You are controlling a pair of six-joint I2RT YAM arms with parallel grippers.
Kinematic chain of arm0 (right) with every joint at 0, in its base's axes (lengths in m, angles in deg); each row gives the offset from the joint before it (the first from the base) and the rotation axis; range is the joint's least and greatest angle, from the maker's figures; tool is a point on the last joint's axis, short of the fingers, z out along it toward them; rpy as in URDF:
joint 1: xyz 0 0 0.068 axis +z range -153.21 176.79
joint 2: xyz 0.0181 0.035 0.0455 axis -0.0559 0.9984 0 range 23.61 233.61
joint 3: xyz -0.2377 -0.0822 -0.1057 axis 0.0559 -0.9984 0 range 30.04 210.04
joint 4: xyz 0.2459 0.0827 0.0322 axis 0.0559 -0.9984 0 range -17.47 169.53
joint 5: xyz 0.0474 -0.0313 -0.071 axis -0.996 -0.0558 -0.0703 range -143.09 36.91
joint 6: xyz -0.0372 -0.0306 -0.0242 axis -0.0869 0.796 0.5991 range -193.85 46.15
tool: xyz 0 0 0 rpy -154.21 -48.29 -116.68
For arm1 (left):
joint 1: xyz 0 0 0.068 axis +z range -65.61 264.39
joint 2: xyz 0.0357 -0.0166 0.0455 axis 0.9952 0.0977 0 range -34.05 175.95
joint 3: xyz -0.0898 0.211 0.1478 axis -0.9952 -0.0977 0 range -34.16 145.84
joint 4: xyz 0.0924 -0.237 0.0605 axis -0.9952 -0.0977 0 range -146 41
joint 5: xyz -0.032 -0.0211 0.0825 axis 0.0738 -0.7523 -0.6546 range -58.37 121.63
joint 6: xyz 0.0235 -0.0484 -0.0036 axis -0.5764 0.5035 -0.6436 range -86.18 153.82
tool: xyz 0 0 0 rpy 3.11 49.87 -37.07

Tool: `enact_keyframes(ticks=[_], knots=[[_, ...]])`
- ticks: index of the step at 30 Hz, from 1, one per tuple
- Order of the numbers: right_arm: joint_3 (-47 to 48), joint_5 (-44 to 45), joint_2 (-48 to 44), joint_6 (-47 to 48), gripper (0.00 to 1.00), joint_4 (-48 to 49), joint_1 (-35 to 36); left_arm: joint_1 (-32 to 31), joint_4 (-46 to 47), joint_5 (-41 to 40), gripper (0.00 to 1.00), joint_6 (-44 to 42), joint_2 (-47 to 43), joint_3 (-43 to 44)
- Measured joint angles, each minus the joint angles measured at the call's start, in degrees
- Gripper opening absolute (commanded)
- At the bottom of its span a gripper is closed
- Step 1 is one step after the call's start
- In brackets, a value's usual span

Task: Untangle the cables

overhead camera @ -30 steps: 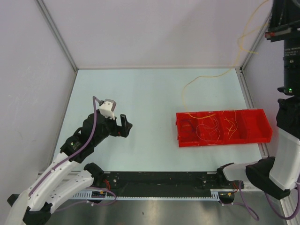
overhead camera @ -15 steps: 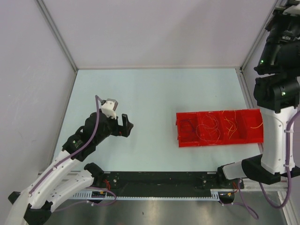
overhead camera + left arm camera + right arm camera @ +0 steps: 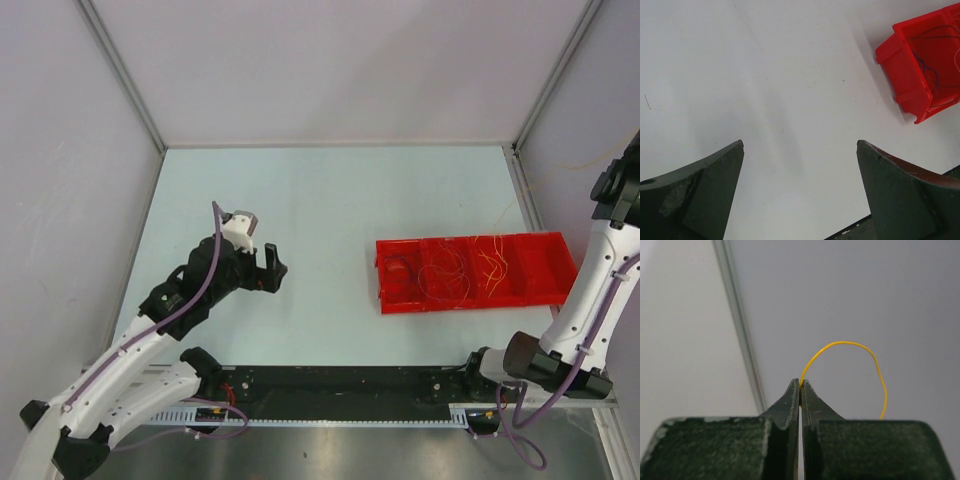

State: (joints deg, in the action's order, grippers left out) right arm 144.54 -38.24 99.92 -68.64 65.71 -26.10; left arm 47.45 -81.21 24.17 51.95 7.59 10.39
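— Where are the cables?
— Most cables [image 3: 445, 272] are seen lying in the red divided bin [image 3: 470, 303] at the right of the counter [image 3: 330, 200]. One yellow cable [image 3: 850, 345] is pinched in the clenched right fingers [image 3: 800, 384] and held up off the counter.
— How far along?
— It is judged partly done: several loops lie bunched in the bin. The left fingers [image 3: 800, 145] are spread wide, with nothing held. No writing can be read.

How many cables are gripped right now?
1: a yellow cable, pinched in the shut right gripper. Other cables lie in the red tray; the left gripper is open, empty.
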Motion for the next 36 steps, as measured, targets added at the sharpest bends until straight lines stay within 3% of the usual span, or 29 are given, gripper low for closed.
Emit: enact_keyframes(ticks=[7,16,22,29,36], knots=[[6.23,-9.38,1.77,-6.54,0.00,-2.62,-1.88,-0.04,-0.04,-1.33,1.00,-0.09,1.44,0.00],[14.16,-11.58,4.46,-6.67,0.00,-3.69,-2.23,-0.37,-0.09,-2.43,1.00,-0.09,2.25,0.00],[10.05,-12.37,4.66,-6.49,0.00,-3.45,-4.26,-1.79,-0.20,-3.63,1.00,-0.02,2.73,0.00],[1.92,-18.58,5.27,-12.33,0.00,-2.97,-13.07,-2.69,-0.66,-4.90,1.00,0.02,4.66,0.00],[3.69,-24.94,6.82,-16.20,0.00,-3.45,-14.62,-3.06,-1.49,-6.45,1.00,0.35,5.40,0.00]])
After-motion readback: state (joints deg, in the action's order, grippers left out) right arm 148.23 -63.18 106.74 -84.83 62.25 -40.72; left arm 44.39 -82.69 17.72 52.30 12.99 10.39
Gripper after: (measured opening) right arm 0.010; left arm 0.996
